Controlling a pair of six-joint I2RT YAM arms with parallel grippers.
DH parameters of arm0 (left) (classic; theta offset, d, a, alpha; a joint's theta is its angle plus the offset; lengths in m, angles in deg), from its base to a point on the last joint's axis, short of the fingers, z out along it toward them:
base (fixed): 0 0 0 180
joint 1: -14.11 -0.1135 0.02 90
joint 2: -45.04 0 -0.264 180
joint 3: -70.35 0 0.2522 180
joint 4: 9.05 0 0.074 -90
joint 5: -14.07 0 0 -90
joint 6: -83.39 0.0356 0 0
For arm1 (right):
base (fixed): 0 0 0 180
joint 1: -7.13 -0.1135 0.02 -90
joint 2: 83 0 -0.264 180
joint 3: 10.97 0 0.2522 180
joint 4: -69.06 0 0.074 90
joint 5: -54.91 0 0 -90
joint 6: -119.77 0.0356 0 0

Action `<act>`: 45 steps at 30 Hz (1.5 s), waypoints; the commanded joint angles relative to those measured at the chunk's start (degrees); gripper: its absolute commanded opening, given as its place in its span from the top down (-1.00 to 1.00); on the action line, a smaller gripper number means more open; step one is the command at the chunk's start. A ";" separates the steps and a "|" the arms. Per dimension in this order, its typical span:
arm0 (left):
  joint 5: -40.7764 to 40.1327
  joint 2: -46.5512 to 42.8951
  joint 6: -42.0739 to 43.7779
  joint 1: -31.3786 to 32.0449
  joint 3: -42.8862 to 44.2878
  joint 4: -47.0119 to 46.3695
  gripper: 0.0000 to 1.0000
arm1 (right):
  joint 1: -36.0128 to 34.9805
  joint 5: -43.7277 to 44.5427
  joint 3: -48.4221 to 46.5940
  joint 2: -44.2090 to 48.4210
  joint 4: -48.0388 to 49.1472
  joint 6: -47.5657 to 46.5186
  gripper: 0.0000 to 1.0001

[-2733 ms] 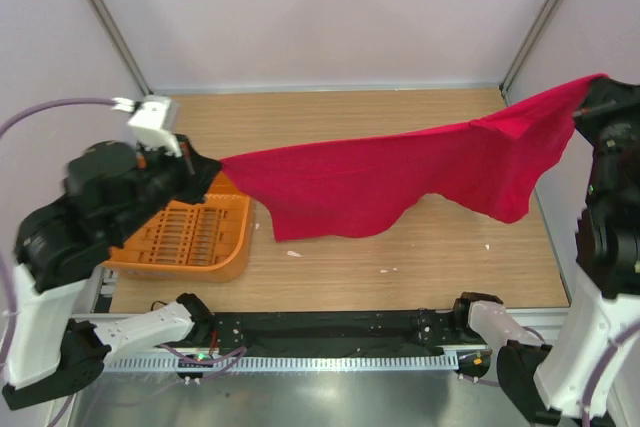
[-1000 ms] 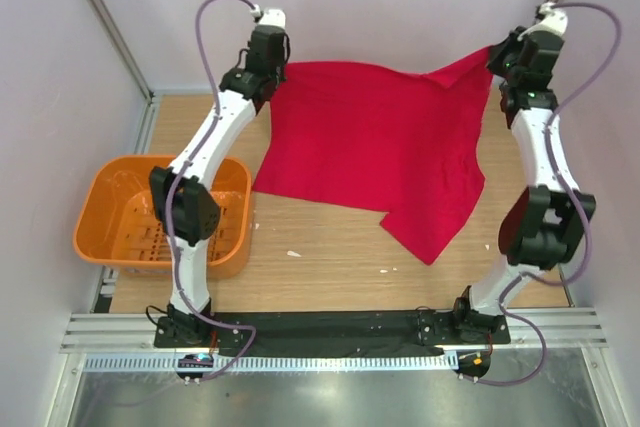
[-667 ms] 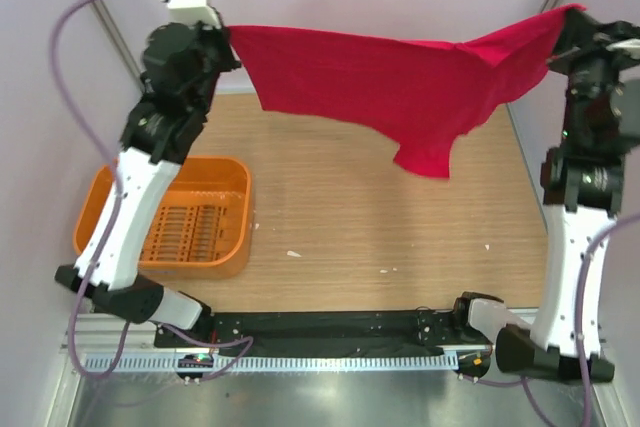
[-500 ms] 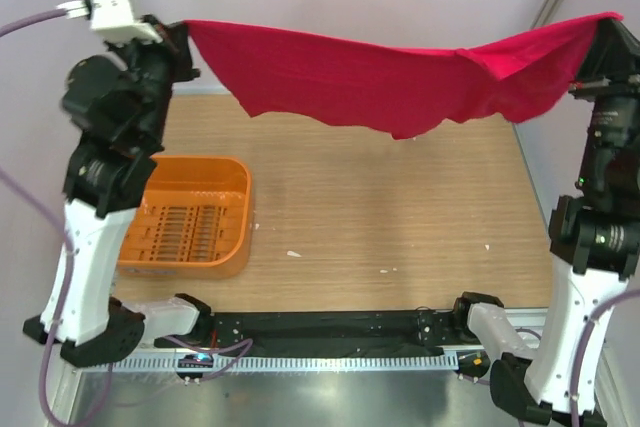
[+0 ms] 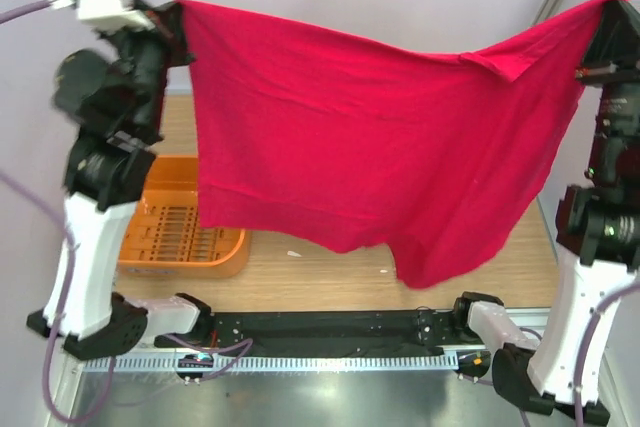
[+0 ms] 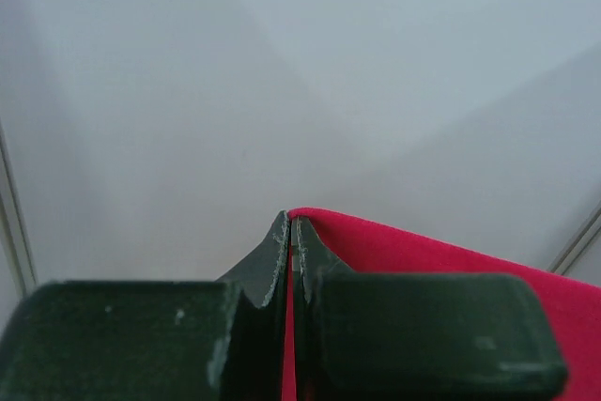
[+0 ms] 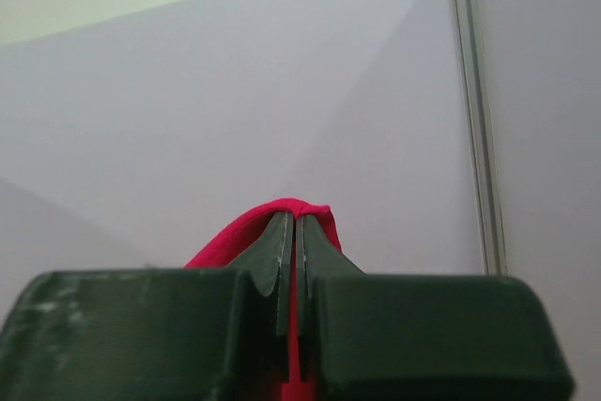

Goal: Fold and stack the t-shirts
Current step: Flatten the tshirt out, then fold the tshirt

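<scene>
While both arms hold high at the far corners of the cell, the red t-shirt (image 5: 380,147) has dropped open. Half a second ago it was a narrow, bunched band strung between them. Now it hangs as a broad sheet that hides most of the wooden surface (image 5: 330,282) in the overhead view.

The left hand (image 5: 172,19) pinches the top left corner. Its wrist camera shows the fingers closed flat together with a sliver of red cloth between them. The right hand (image 5: 612,9) grips the top right corner the same way, fingers pressed tight on a fold of fabric that pokes up over the tips.

The top edge sags a little in the middle. The lower hem is uneven, with its lowest point hanging toward the near right. Whether that point touches the surface cannot be told from above.

The orange basket (image 5: 165,237) sits at the left, partly behind the shirt's left edge.

The shake-out seems to have done its job: the garment is spread and largely free of twists. No fold has been made yet. The sensible next move would be to lower it flat onto the surface, taking care that the long near-right corner does not tuck under as it lands.
</scene>
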 commanded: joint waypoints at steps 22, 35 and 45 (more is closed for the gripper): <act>-1.79 70.82 1.38 -2.09 12.82 -11.37 1.00 | 2.16 -7.23 13.12 -59.17 17.60 -8.38 0.97; -5.66 72.77 3.40 -2.62 15.30 -11.02 1.00 | 2.51 -5.39 9.24 -60.60 11.27 -3.65 0.97; -5.57 66.44 6.48 -2.44 4.93 -11.11 1.00 | 2.42 -1.87 18.99 -45.85 -2.34 4.18 0.98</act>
